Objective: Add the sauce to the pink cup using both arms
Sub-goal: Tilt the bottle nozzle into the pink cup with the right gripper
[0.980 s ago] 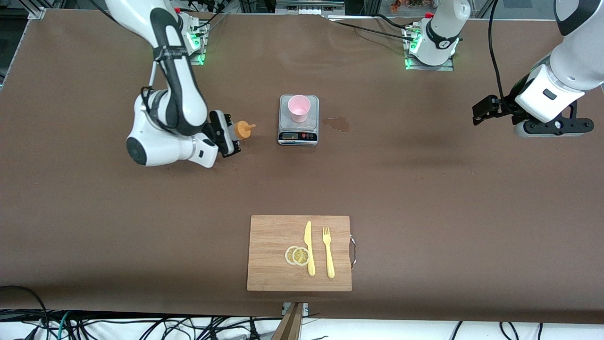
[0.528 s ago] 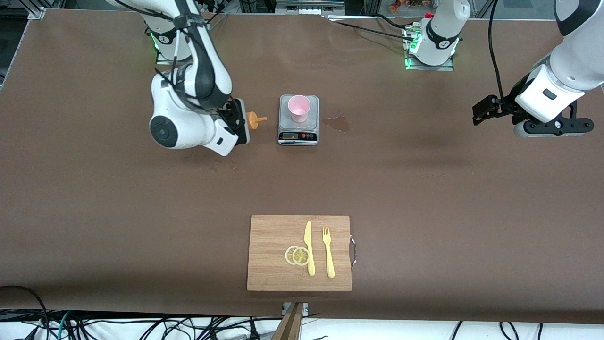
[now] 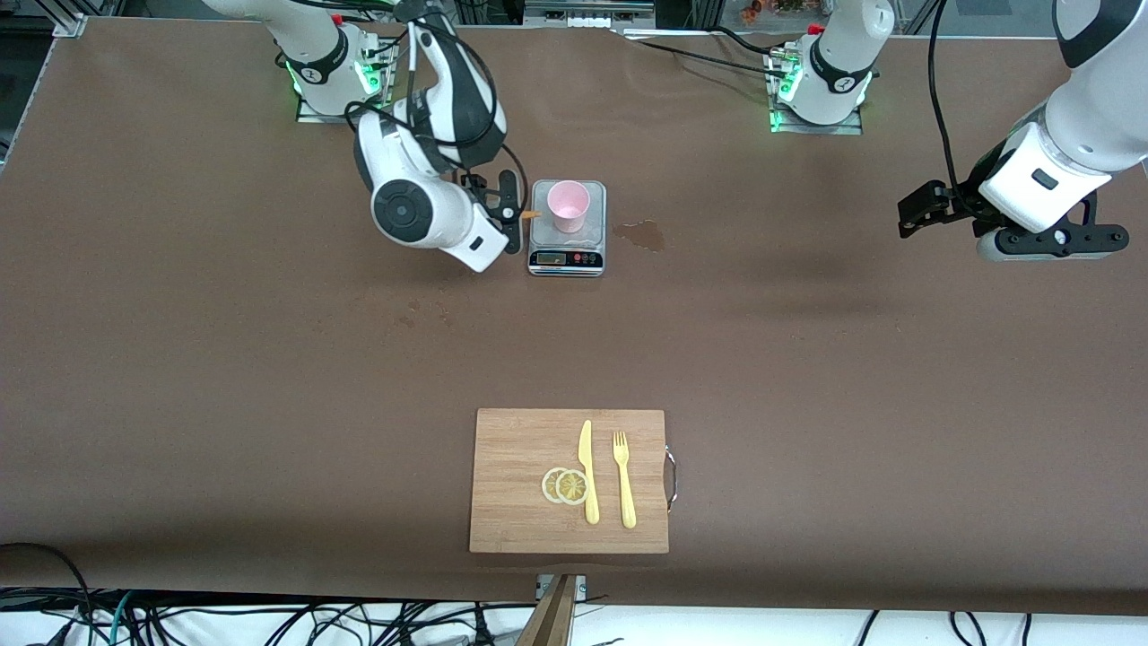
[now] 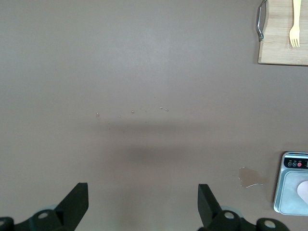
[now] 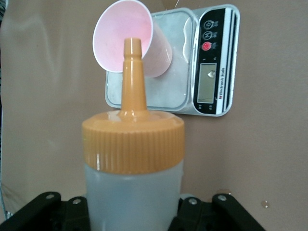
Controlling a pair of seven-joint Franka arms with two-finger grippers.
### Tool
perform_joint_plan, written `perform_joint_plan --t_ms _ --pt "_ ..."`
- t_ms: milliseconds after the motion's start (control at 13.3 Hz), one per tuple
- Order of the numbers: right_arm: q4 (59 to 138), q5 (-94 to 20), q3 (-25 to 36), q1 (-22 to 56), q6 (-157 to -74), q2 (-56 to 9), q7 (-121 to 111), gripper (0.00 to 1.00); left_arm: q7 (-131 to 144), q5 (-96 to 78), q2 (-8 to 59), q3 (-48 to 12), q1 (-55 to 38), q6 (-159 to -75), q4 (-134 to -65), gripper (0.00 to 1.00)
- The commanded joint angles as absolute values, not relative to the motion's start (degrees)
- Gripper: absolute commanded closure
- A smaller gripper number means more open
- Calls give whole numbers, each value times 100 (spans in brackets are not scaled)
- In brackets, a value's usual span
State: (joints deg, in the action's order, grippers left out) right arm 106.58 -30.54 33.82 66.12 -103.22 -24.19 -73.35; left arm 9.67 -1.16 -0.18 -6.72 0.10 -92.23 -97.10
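Note:
The sauce bottle point(image 5: 134, 192), whitish with an orange cap point(image 5: 133, 144), is held tilted in my right gripper point(image 3: 511, 212), which is shut on its body. The thin nozzle point(image 3: 532, 214) points at the pink cup point(image 3: 569, 205) and ends just short of the cup's rim. In the right wrist view the nozzle tip lines up with the cup's point(image 5: 126, 41) open mouth. The cup stands upright on a small kitchen scale point(image 3: 568, 256). My left gripper point(image 3: 917, 215) waits, open and empty, above the bare table at the left arm's end; its fingers point(image 4: 77, 202) stand wide apart.
A brownish wet stain point(image 3: 640, 235) lies on the table beside the scale toward the left arm's end. A wooden cutting board point(image 3: 511, 511) near the front edge carries a yellow knife point(image 3: 587, 471), a fork point(image 3: 622, 480) and lemon slices point(image 3: 565, 485).
The right arm has moved the bottle a little closer to the scale and tipped its nozzle toward the cup. The left arm has not moved.

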Motion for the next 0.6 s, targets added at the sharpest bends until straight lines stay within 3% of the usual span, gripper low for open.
perform_joint_plan --t_ms 0,528 --pt "10740 -2822 3340 6749 -10310 -2312 -7137 91 844 -246 -53 -677 53 -9141 -9668 0" --pt "10723 -2014 2787 6812 -10301 -2268 -6311 91 844 -246 -53 -677 53 -9141 -9668 0"
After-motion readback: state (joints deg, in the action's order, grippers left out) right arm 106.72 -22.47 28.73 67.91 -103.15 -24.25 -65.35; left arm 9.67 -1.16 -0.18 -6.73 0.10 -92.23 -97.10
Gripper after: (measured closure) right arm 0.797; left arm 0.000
